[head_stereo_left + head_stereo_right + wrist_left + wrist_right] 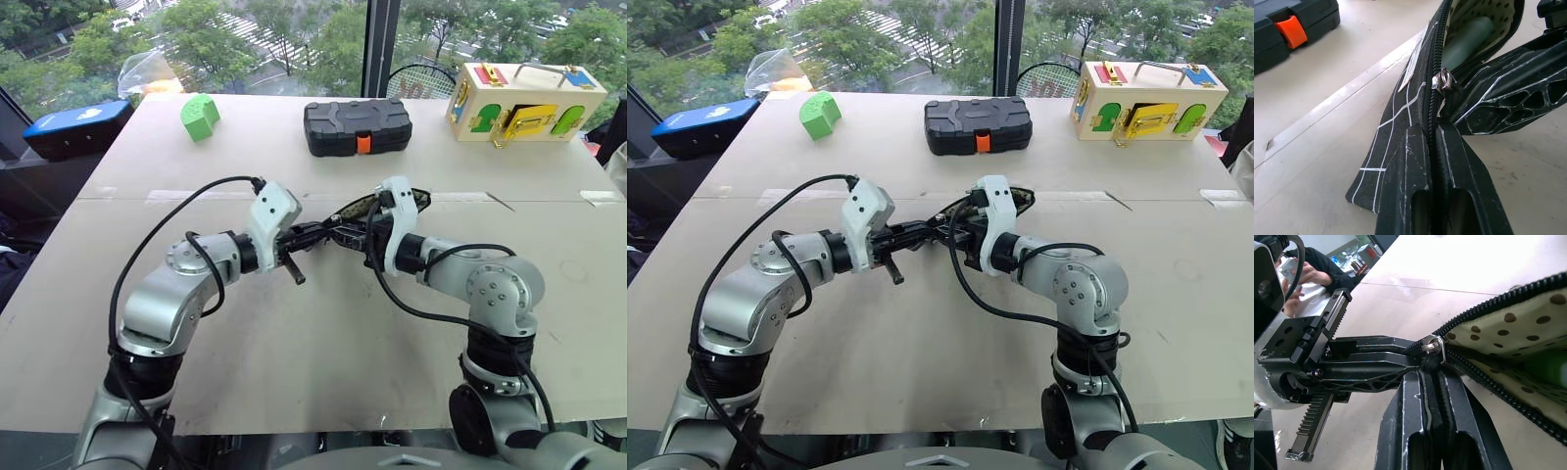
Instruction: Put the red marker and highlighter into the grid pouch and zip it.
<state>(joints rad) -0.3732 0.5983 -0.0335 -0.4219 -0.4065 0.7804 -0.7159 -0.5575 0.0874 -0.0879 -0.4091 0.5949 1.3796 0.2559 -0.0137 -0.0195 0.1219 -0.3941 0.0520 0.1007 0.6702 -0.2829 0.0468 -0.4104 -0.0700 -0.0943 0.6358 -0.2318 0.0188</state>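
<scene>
A pale tabletop (323, 333) stands before a window onto trees. On it sit one black hard case with an orange latch (357, 127), one green block (200, 116) and one wooden latch box (522, 102). One black fabric grid pouch with white lines (1400, 112) hangs above the middle of the table between two arms angled inward toward each other. The left gripper (1434, 134) is clenched on the pouch's closed zipper end. The right gripper (1431, 369) is clamped on the black zipper pull (1429, 363) at the slider. Beyond it the mouth gapes, showing the dotted lining and one pale mint-green highlighter (1469, 41) inside. The red marker cannot be made out.
</scene>
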